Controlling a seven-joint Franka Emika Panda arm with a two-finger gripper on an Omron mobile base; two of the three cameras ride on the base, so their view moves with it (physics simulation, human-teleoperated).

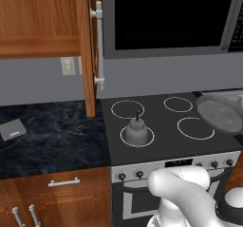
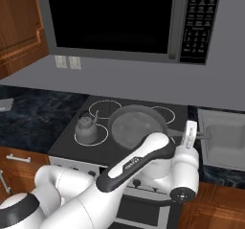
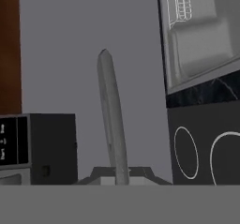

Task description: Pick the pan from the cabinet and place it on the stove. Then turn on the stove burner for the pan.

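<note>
Simulated kitchen, dark marbled tabletop (image 1: 52, 136) beside the stove (image 2: 72, 149), pan carried over the glass.

Nearest, end effector (image 2: 190, 136) pinched on the pan's (image 2: 136, 127) handle, seen edge-on in the hand view as a thin grey blade rising from between the fingertips. Pan held tilted above the right-hand rings, out sideways from the end effector toward the kettle (image 1: 136, 131) on the front-left stove burner (image 1: 137, 137). Likely risks: pan swivelling in so narrow a grip, or clipping the kettle on the way down. Farther back, cabinet (image 1: 88, 45) door open, microwave (image 2: 115, 19) overhead.
</note>
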